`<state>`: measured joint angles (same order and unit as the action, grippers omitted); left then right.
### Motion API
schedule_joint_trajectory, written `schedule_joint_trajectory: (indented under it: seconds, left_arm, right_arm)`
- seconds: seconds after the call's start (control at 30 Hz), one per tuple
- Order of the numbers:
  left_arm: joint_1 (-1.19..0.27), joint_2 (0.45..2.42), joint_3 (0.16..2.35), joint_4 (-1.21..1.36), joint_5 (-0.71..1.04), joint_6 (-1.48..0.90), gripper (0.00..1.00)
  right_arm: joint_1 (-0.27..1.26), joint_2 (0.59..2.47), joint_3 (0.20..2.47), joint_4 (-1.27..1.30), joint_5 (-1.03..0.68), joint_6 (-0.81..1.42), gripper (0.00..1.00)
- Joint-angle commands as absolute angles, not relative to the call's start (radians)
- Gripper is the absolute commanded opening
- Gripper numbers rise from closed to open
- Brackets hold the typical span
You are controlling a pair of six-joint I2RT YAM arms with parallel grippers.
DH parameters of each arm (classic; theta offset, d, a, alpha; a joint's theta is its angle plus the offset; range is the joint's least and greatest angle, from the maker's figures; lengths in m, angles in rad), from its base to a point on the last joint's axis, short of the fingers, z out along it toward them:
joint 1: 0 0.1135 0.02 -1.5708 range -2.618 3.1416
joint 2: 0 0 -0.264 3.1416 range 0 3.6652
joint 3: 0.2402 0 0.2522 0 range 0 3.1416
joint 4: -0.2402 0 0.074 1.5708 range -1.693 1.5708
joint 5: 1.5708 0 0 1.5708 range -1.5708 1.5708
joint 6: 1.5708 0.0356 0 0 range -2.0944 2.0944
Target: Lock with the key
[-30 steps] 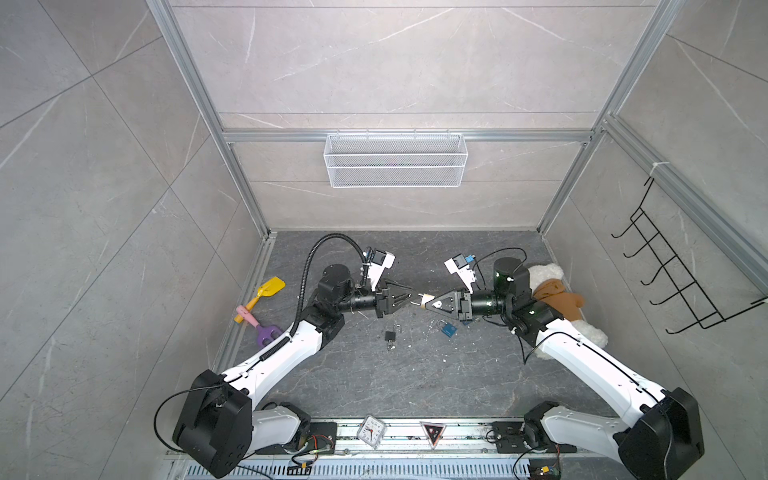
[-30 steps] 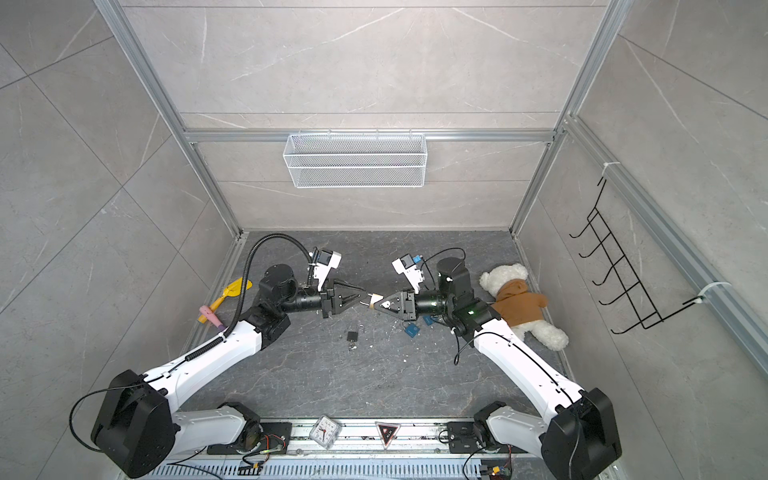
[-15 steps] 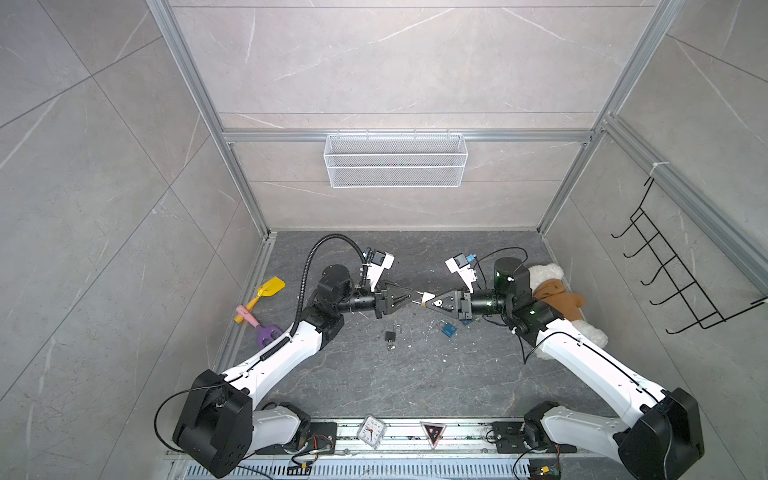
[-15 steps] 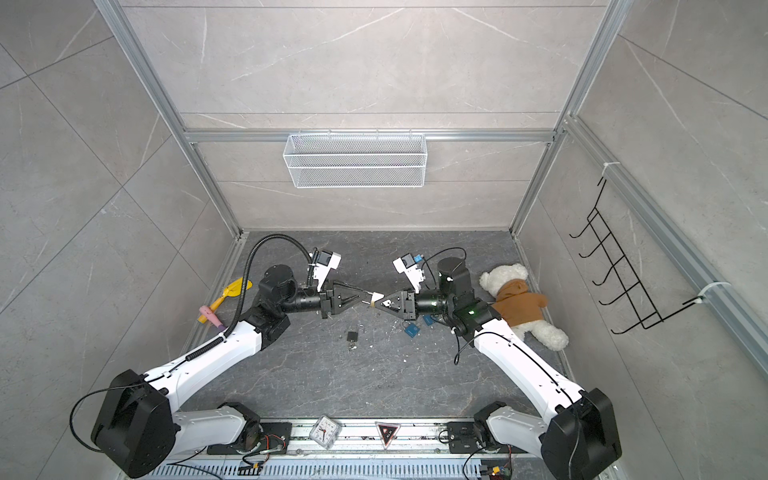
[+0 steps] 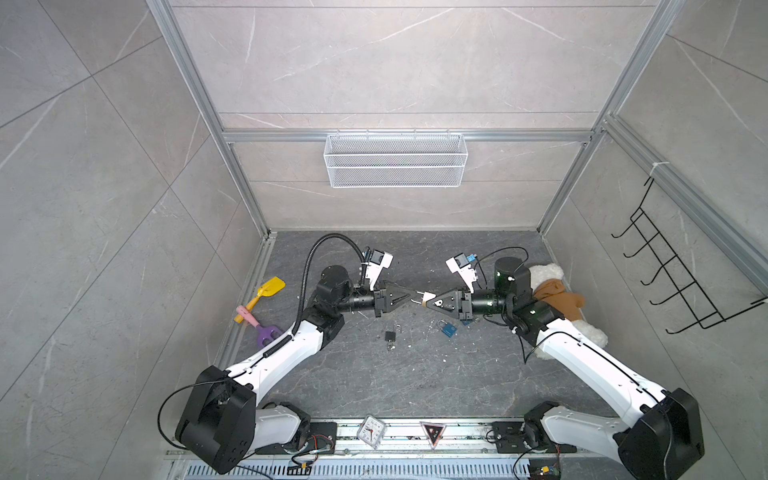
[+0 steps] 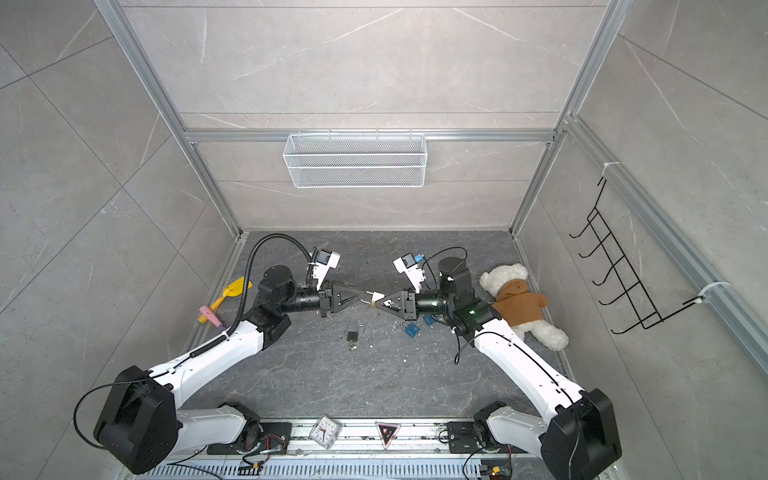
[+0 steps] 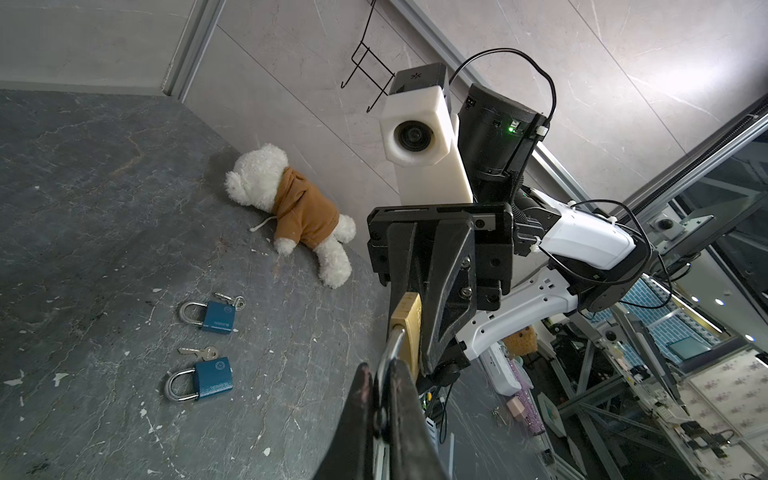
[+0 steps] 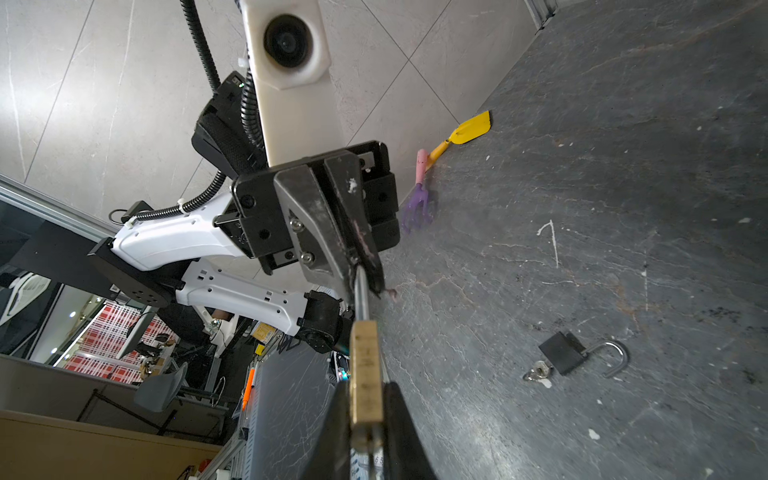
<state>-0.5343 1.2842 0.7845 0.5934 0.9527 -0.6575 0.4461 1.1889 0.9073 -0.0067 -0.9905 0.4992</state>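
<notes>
A brass padlock (image 8: 365,370) hangs in mid-air between my two grippers over the floor's middle. My right gripper (image 8: 366,386) is shut on its body (image 7: 409,324). My left gripper (image 7: 384,368) is shut on its silver shackle (image 8: 360,291). In both top views the two grippers meet tip to tip, left gripper (image 5: 409,300) against right gripper (image 5: 427,300), with the padlock (image 6: 376,297) between them. A grey metal bit (image 8: 365,440) shows at the lock's base deep between the right fingers; I cannot tell if it is the key.
On the floor below lie a black padlock (image 5: 390,336) with open shackle and key (image 8: 538,370), and two blue padlocks (image 7: 218,318) (image 7: 212,376) with keys beside them. A teddy bear (image 5: 557,295) lies right, toy shovel (image 5: 268,291) and rake (image 5: 266,332) left.
My left gripper's jaws, open around the shackle a second ago, have closed onto it. The right gripper has kept its hold on the lock body without moving.
</notes>
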Motion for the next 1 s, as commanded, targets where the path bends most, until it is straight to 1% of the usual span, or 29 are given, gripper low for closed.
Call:
schedule_joint_trajectory:
  seconds: [0.0,0.27,0.43,0.7,0.97]
  left_arm:
    - [-0.567,1.286,0.786,0.733,1.008,-0.718,0.0]
    - [-0.638,1.286,0.785,0.676,0.991,-0.672,0.0]
    - [-0.678,1.302,0.803,0.62,0.976,-0.621,0.0]
    - [-0.728,1.327,0.83,0.617,0.981,-0.609,0.0]
    - [-0.735,1.329,0.83,0.599,0.979,-0.596,0.0]
  right_arm:
    - [0.446,1.17,0.922,-0.009,-0.941,0.471,0.0]
    - [0.446,1.168,0.916,0.016,-0.926,0.472,0.0]
    - [0.446,1.18,0.907,0.085,-0.951,0.521,0.0]
    - [0.446,1.21,0.898,0.127,-0.945,0.544,0.0]
    - [0.447,1.219,0.896,0.138,-0.928,0.536,0.0]
